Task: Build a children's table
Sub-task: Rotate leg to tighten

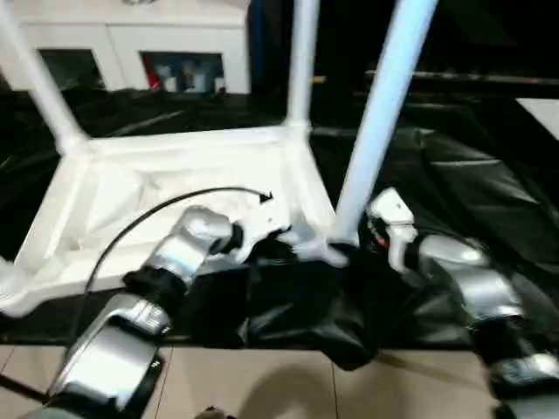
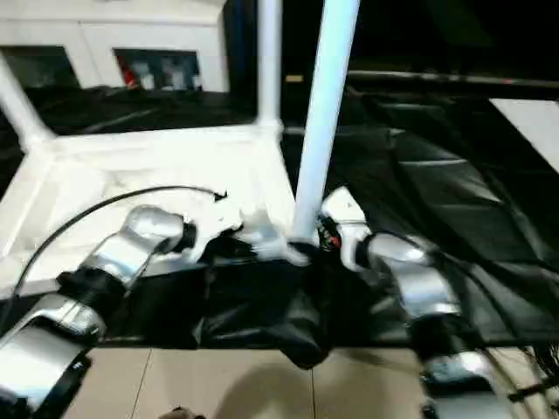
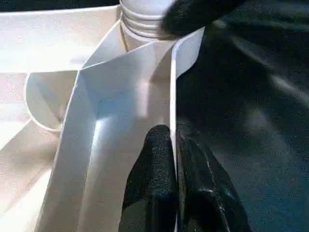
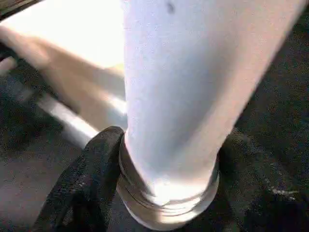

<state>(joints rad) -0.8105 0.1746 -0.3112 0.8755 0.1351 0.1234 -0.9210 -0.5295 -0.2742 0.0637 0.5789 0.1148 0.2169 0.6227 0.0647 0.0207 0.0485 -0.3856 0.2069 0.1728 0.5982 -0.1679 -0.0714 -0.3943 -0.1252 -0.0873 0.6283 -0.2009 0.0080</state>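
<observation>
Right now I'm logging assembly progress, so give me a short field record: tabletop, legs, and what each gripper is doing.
tabletop: white tabletop lies underside up on black sheeting
legs standing: three legs rise from corner sockets, near-right leg, far-right leg, far-left leg
left gripper: left gripper shut on the tabletop's side wall near the near-right corner
right gripper: right gripper at the base of the near-right leg, one black finger against its threaded collar
background: white cabinet behind

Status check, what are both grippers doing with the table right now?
Left gripper shut on tabletop rim. Right gripper around near leg base. Nothing obstructing.
</observation>
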